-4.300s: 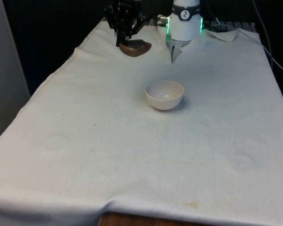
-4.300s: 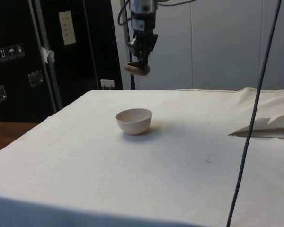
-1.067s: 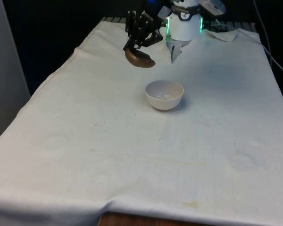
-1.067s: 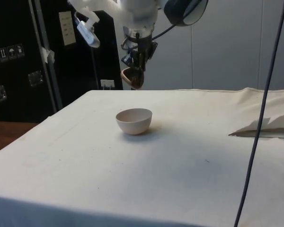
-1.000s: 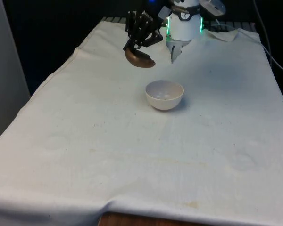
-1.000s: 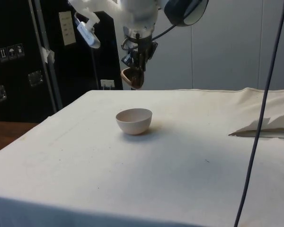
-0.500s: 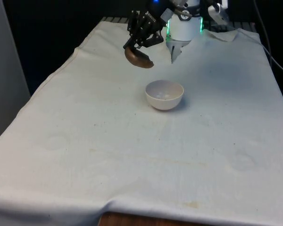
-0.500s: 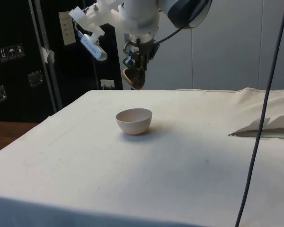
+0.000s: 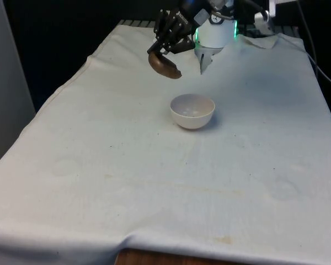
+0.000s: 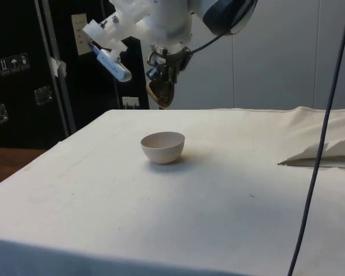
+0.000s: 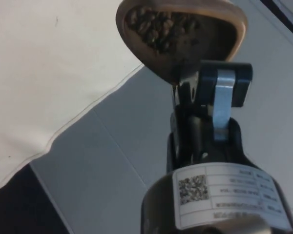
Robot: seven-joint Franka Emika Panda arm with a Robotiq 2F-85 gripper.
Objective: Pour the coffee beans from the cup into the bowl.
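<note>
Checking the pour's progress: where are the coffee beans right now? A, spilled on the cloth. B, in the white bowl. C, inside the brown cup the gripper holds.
C: the wrist view shows the beans lying inside the tilted cup, clamped by the gripper.

Wrist view: white rectangular printed label stuck on the body of the black two-finger gripper, back from the brown cup clamped in it.
- Carries a square black QR-type code at one end.
- Several lines of fine black print beside the code; too small to read.

Side view: dark cabinets behind the table.
- Pale upright rectangular placard on a cabinet door, small dark marks on it; not legible.
- Row of small white square pictogram signs on the next panel; symbols cannot be made out.

Front view: no legible text or signs found.

No word, brand or number readable anywhere.
</note>
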